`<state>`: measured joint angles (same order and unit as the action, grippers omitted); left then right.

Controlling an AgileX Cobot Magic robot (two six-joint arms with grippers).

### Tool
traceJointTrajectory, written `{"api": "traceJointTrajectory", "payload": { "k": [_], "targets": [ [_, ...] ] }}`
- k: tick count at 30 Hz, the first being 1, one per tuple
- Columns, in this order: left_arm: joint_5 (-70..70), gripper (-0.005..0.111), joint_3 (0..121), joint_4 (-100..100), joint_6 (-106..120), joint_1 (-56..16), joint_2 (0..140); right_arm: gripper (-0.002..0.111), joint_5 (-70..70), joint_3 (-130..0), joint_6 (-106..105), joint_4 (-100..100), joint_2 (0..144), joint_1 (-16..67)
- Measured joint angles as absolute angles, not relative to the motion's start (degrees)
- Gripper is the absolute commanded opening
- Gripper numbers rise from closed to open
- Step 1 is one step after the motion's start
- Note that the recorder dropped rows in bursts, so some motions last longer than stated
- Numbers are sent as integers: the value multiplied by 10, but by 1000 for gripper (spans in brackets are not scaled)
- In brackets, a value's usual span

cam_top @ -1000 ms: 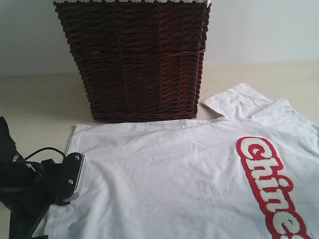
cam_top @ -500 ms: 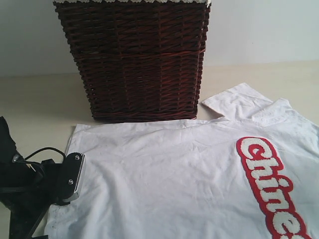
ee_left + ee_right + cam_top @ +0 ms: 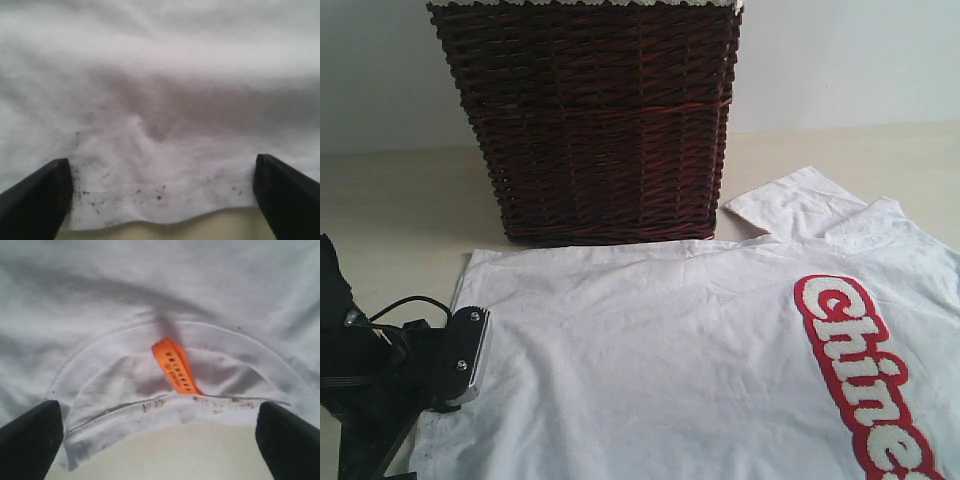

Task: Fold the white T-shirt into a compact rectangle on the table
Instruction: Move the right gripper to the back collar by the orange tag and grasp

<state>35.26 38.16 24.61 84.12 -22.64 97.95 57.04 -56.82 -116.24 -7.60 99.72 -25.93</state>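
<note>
White T-shirt [image 3: 670, 350] lies L-R, hem left, neck right; left end effector [image 3: 162, 162], right end effector [image 3: 160, 405] spread.

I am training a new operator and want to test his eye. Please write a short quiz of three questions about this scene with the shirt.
1. True or false: the white cotton T-shirt lies on the pale beige table, outside the dark brown wicker basket.
2. In the right wrist view, what shows between the right arm's black fingers? A) a sleeve B) the small orange neck tag C) the red lettering
3. Fill in: the left arm's black fingers stand ___ over a plain edge of the shirt.
Key: 1 true; 2 B; 3 open.
</note>
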Motion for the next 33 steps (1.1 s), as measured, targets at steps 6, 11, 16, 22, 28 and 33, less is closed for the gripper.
{"api": "traceJointTrajectory", "payload": {
  "k": [6,11,16,22,28,33],
  "targets": [
    [353,94,382,246,841,-226,980,103,562,-568,-1164,-85,1034,-259],
    [353,94,382,246,841,-226,980,103,529,-568,-1164,-83,1060,-259],
    [353,94,382,246,841,-226,980,103,520,-568,-1164,-68,1074,-259],
    [353,94,382,246,841,-226,980,102,510,-568,-1159,-58,1089,-259],
    [351,94,382,246,841,-226,980,83,493,-570,-1159,-60,1095,-259],
    [351,94,382,246,841,-226,980,43,474,-570,-1158,-65,1096,-259]
  ]
}}
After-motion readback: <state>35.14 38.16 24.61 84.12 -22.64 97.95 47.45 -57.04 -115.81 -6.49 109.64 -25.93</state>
